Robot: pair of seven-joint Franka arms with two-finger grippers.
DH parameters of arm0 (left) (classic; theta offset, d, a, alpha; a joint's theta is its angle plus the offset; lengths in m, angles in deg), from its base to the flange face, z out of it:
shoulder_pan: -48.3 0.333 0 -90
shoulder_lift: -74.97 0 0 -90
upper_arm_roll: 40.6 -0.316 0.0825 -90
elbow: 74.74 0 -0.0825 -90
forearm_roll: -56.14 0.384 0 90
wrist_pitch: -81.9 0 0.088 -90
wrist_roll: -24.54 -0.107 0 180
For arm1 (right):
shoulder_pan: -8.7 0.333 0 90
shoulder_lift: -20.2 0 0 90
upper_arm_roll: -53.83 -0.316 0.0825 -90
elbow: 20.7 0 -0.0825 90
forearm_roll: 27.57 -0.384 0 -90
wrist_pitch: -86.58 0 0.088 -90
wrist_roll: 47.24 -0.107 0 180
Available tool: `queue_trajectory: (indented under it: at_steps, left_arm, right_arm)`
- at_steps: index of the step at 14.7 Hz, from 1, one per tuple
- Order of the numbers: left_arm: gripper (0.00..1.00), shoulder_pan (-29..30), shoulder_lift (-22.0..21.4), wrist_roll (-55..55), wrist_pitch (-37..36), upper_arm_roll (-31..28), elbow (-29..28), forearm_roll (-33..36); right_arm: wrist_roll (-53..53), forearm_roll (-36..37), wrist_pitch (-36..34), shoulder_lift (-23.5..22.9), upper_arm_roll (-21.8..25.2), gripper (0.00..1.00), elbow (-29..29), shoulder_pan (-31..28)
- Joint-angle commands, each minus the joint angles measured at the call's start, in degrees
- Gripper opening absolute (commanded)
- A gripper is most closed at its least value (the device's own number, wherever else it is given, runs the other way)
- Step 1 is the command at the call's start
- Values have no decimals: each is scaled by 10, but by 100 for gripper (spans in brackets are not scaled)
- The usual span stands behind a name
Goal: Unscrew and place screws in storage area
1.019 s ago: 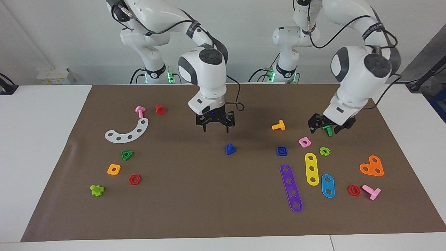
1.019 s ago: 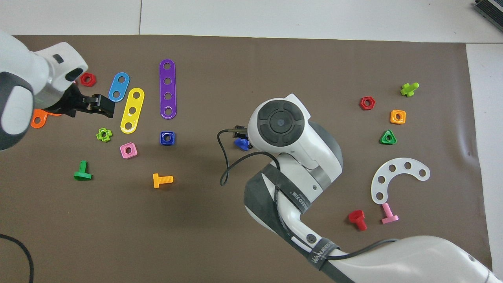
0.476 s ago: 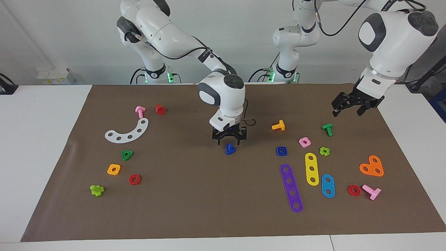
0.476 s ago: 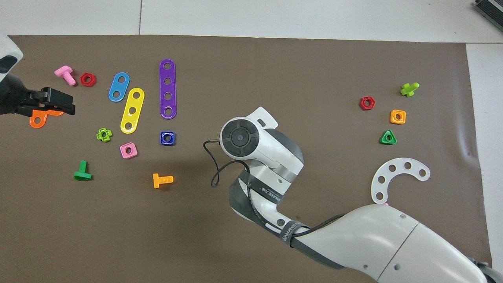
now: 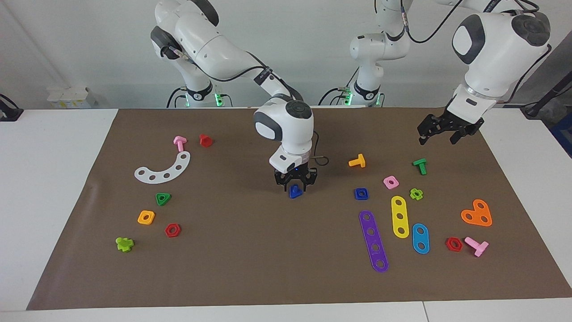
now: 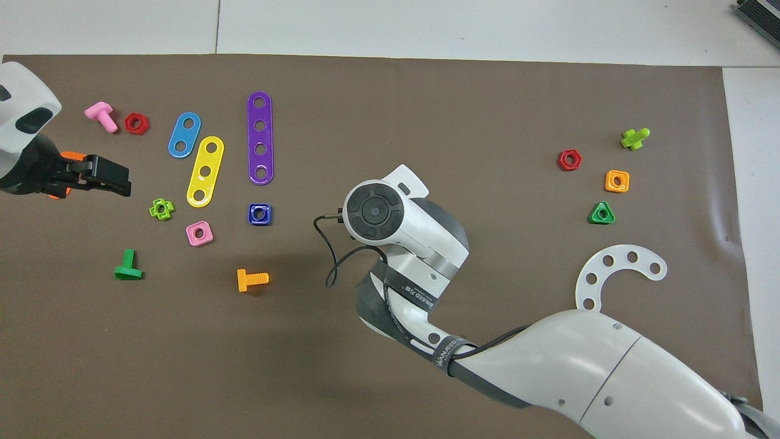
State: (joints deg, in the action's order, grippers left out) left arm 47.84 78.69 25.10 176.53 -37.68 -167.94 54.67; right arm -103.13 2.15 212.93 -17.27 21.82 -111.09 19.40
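Observation:
The dark-blue screw (image 5: 294,192) stands on the brown mat (image 5: 250,259) near its middle. My right gripper (image 5: 296,187) is low over it, open, with a finger on either side of the screw. In the overhead view the right arm's wrist (image 6: 375,210) hides both the screw and the gripper. The storage area lies toward the right arm's end of the mat: a white curved strip (image 5: 165,169), a green triangle nut (image 5: 163,198), an orange square nut (image 5: 146,217) and a red hexagon nut (image 5: 172,230). My left gripper (image 5: 435,135) is open, empty and raised above the mat's left-arm end.
A blue square nut (image 5: 361,193), orange screw (image 5: 357,161), green screw (image 5: 420,166), pink nut (image 5: 390,182) and purple (image 5: 373,241), yellow (image 5: 400,217) and blue (image 5: 420,238) strips lie toward the left arm's end. A pink screw (image 5: 179,143) and red screw (image 5: 205,140) lie beside the white strip.
My right gripper has come down from above the mat until its fingers straddle the blue screw. My left gripper has risen away from the green screw.

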Motion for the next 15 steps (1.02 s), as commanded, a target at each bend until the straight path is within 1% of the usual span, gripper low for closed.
queue_trajectory:
  at_steps: [1, 2, 3, 5, 6, 8, 9, 10, 11, 13, 14, 15]
  left_arm:
    - [100, -4, -33, -5, 2, -4, -42, -2]
    - [100, -4, -34, -5, 4, -4, -46, -2]
    - [100, -4, -35, -5, 5, -3, -48, -2]
    - [100, -4, -38, -7, 8, -2, -53, -2]
    - [100, -3, -38, -13, 13, -1, -56, -2]
    - [100, -3, -40, -20, 16, 0, -63, -3]
    - [100, -3, -49, -14, 7, -1, -72, -3]
    - [100, -1, -50, -13, 14, -3, -73, -3]
    - [100, 5, -50, -13, 18, -3, -69, -3]
    - [100, 11, -50, -14, 12, -6, -68, -3]
    - [100, 13, -53, -14, 5, -6, -70, -3]
    - [100, 14, -52, -14, 13, -6, -68, -3]
  right_arm:
    - [-2, 17, 6, -12, -14, 56, 11, -11]
    - [-2, 17, 6, -12, -14, 52, 11, -11]
    - [-2, 17, 6, -12, -14, 44, 11, -12]
    - [-2, 17, 7, -12, -14, 22, 11, -11]
    - [-2, 17, 6, -12, -14, 0, 11, -11]
    - [-2, 17, 6, -11, -14, 0, 11, -11]
    - [1, 17, 6, -9, -14, 0, 12, -16]
    - [11, 13, 3, -3, -14, 0, 15, -20]
    - [23, 3, -7, 12, -15, 0, 22, -24]
    - [55, -44, -43, 68, -10, 0, 21, -46]
    - [94, -81, -51, 102, 5, 0, 15, -54]
    - [131, -117, -52, 134, 45, 0, 7, -54]
